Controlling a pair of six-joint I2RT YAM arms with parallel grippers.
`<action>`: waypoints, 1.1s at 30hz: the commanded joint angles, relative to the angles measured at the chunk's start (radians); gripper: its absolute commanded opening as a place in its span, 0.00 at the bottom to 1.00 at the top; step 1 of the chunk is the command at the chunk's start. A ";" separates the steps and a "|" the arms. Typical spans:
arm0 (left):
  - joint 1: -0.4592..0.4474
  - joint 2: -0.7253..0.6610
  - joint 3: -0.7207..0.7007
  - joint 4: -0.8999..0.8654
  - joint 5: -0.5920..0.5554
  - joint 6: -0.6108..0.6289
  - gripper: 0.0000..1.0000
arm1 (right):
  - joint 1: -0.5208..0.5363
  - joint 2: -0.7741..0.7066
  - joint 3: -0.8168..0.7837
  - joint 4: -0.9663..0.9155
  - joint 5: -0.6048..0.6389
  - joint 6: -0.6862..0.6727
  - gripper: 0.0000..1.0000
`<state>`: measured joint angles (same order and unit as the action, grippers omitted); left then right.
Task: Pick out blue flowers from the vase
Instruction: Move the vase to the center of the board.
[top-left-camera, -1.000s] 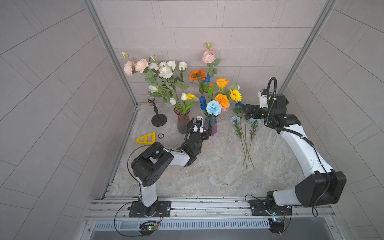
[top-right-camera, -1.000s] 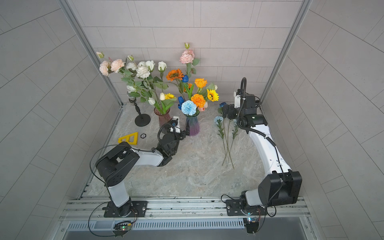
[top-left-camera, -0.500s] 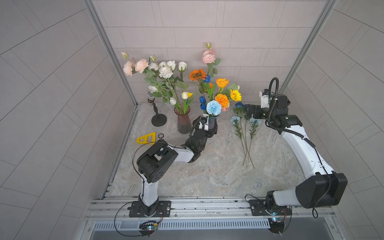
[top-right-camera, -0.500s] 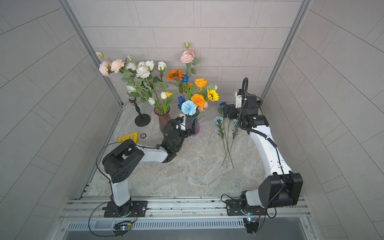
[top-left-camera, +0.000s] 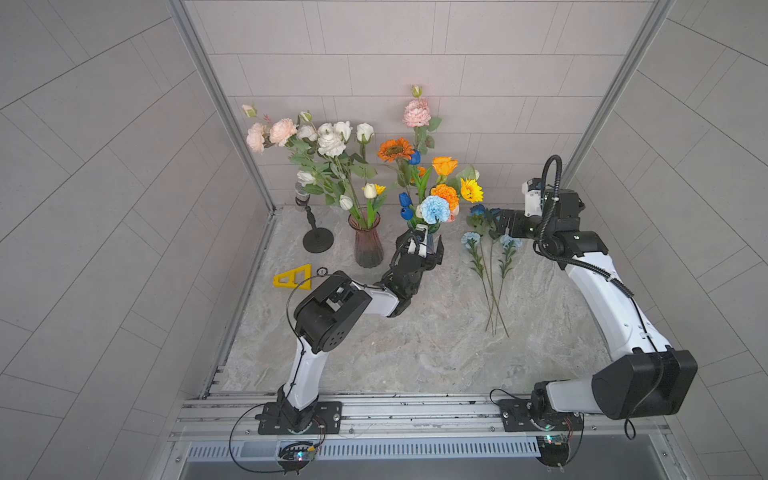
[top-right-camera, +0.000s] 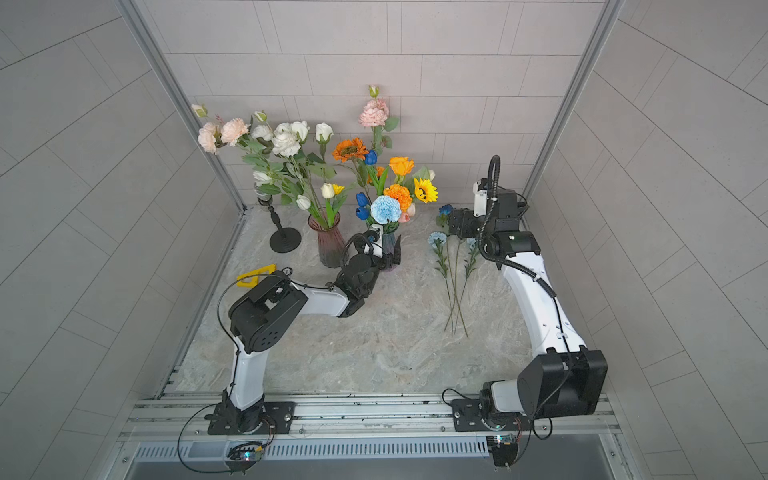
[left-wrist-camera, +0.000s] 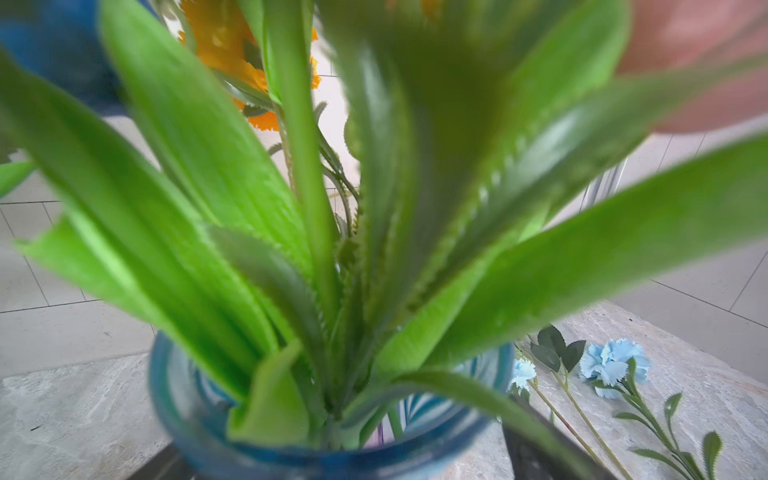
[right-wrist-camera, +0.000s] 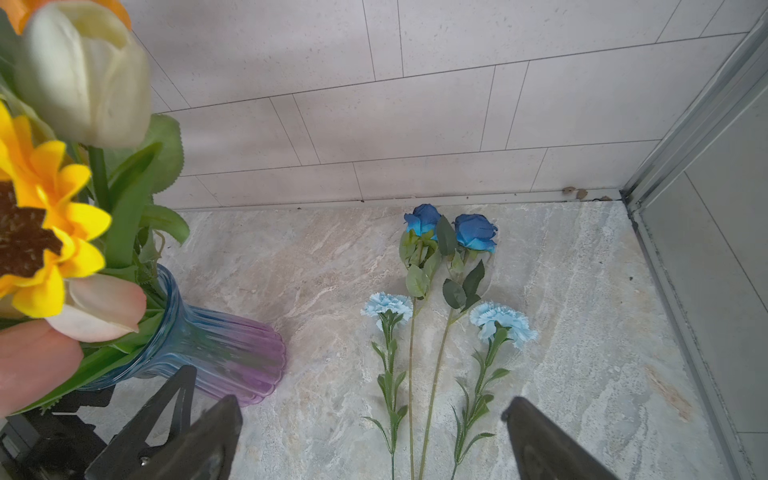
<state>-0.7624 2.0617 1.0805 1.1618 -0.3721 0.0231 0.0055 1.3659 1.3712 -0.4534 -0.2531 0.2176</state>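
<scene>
The blue-and-purple glass vase (top-right-camera: 389, 248) (right-wrist-camera: 216, 345) holds mixed flowers. Among them are a pale-blue carnation (top-left-camera: 434, 209) and deep-blue tulip buds (top-left-camera: 405, 200) (top-left-camera: 414, 157). My left gripper (top-left-camera: 428, 248) (left-wrist-camera: 340, 457) is open, with one finger on each side of the vase neck (left-wrist-camera: 174, 407). Green leaves fill its view. To the right, two deep-blue roses (right-wrist-camera: 424, 218) (right-wrist-camera: 476, 232) and two pale-blue carnations (right-wrist-camera: 386, 305) (right-wrist-camera: 500, 320) lie on the table. Above them hovers my right gripper (top-left-camera: 505, 220) (right-wrist-camera: 372, 415), open and empty.
A pinkish-brown vase (top-left-camera: 368, 247) of white and pink flowers stands left of the blue one. Further left are a black stand (top-left-camera: 318, 241), a yellow triangular piece (top-left-camera: 293, 279) and a small black ring (top-left-camera: 321, 271). Tiled walls close the back and both sides.
My left gripper has moved right and forward from in front of the pinkish-brown vase, and now straddles the blue vase's neck. The right arm has stayed nearly still.
</scene>
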 joint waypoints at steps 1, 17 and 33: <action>0.011 0.028 0.037 0.033 -0.020 0.029 1.00 | -0.007 -0.031 -0.009 0.007 -0.006 -0.001 1.00; 0.047 0.101 0.139 0.038 -0.045 0.051 1.00 | -0.017 -0.035 -0.012 0.007 -0.013 0.000 1.00; 0.049 0.180 0.206 0.058 -0.075 0.083 0.89 | -0.024 -0.049 -0.015 0.007 -0.012 0.000 1.00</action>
<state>-0.7200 2.2120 1.2587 1.1870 -0.4225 0.0788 -0.0124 1.3533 1.3663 -0.4530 -0.2626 0.2176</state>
